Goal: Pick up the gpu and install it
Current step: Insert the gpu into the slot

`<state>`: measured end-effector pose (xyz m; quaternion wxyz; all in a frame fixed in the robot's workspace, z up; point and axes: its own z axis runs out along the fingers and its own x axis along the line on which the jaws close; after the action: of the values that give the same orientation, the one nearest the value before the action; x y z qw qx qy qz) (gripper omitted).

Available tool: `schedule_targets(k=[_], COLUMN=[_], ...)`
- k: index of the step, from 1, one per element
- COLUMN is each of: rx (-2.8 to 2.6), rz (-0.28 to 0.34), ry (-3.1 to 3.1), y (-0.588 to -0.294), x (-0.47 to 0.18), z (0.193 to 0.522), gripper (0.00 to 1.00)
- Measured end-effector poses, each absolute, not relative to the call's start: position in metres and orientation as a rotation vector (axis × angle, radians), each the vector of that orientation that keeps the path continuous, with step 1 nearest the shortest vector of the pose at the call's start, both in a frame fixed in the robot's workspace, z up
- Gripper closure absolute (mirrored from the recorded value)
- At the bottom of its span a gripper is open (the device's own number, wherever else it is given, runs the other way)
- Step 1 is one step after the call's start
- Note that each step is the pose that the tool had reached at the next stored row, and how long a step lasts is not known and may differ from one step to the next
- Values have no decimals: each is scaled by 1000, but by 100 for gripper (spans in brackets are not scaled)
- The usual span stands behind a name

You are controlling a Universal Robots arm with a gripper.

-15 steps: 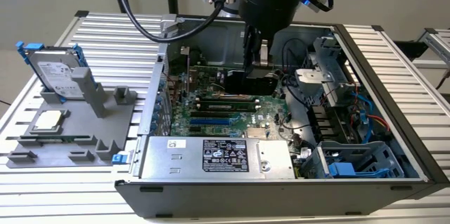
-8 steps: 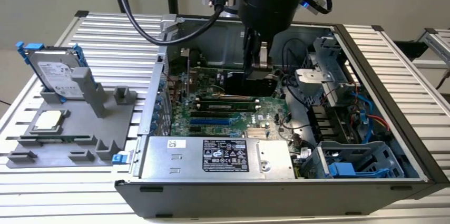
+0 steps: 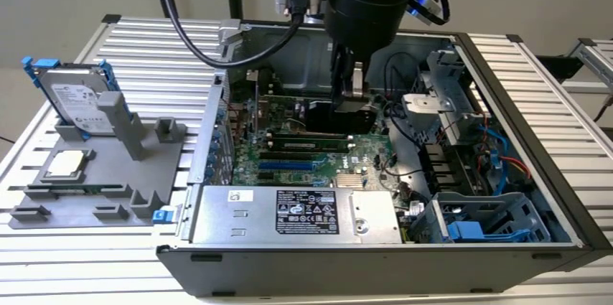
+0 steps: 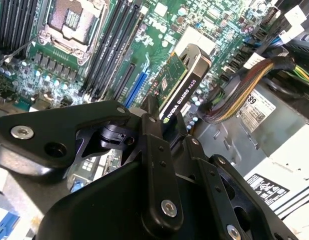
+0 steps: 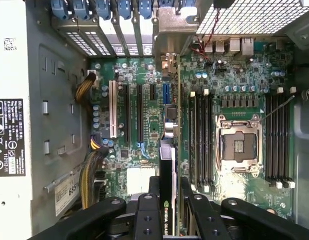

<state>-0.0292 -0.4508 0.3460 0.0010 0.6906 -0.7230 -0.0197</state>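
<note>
My gripper (image 3: pixel 349 95) is down inside the open computer case (image 3: pixel 522 115), shut on the gpu (image 3: pixel 335 117). The card stands on edge between the fingers (image 5: pixel 153 197). In the first wrist view its black cooler (image 5: pixel 166 165) and thin green board run away from the gripper (image 5: pixel 169 182) toward the silver bracket (image 5: pixel 170 30) at the case's rear slots. It lines up with the blue expansion slot (image 5: pixel 166 94) on the motherboard (image 5: pixel 134 165). The second wrist view shows the gpu (image 4: pixel 183 80) tilted over the board. Whether its edge touches the slot is hidden.
Memory slots (image 5: pixel 199 135) and the open processor socket (image 5: pixel 239 145) lie close beside the card. Cable bundles (image 5: pixel 89 175) and the power supply (image 3: pixel 297 213) flank it. Outside the case, a grey stand (image 3: pixel 125 140) holds a hard drive in a blue frame (image 3: pixel 77 100) and a square processor chip (image 3: pixel 65 165).
</note>
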Motion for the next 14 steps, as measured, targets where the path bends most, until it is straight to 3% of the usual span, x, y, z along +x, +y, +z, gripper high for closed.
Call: schedule_targets(k=[14], rx=[2168], rz=[-62], ry=[-2270], y=[-451], x=[-29], z=[337], gripper=[100])
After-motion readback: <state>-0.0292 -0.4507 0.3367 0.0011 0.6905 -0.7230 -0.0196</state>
